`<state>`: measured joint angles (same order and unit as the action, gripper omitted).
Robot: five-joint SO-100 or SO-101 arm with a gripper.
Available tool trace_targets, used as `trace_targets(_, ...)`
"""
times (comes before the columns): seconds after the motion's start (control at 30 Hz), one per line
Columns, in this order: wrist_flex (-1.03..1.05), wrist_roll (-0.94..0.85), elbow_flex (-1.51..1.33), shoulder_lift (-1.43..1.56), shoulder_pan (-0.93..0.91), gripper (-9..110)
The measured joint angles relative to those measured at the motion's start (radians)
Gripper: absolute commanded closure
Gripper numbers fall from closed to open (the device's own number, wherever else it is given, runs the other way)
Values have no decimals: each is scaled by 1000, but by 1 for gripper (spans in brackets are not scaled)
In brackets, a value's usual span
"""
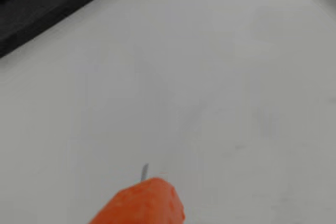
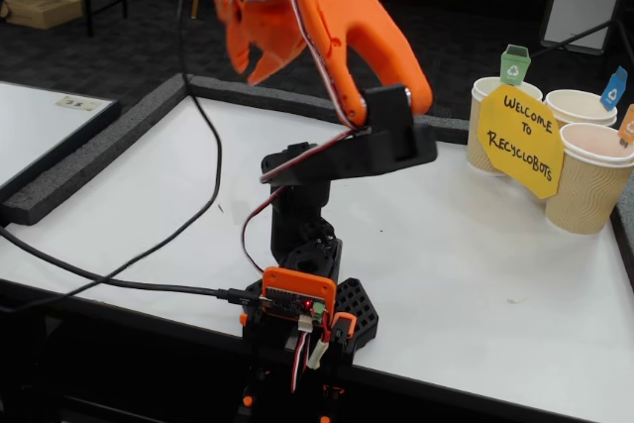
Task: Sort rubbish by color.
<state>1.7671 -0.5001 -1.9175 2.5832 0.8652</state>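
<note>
A: Where is the claw (image 2: 260, 64) now?

B: It is raised high above the white tabletop (image 2: 475, 264), up over the arm's black base (image 2: 302, 309). In the fixed view the orange fingers point down and to the left. Whether they stand wide or narrow, I cannot tell; something white shows at the top of the claw, but it is not clear what it is.

A: And the rubbish?

B: No orange, blue or green wad shows in either view. The wrist view gives only bare tabletop, one orange fingertip (image 1: 144, 203) at the bottom edge, and a black foam border (image 1: 47, 3) at top left.

A: What stands to the right of the base?

B: Three beige ribbed cups (image 2: 584, 180) at the far right of the tabletop, each with a small coloured flag, and the yellow sign (image 2: 520, 138) leaning in front of them.
</note>
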Motion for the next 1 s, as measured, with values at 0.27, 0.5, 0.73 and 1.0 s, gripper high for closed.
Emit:
trace_targets(0.27,0,0,-2,0,172,101)
trace_targets(0.5,0,0,-2,-48,341,101)
trace_targets(0.73,0,0,-2,-158,460,101)
trace_targets(1.0,0,0,-3,-167,474,101)
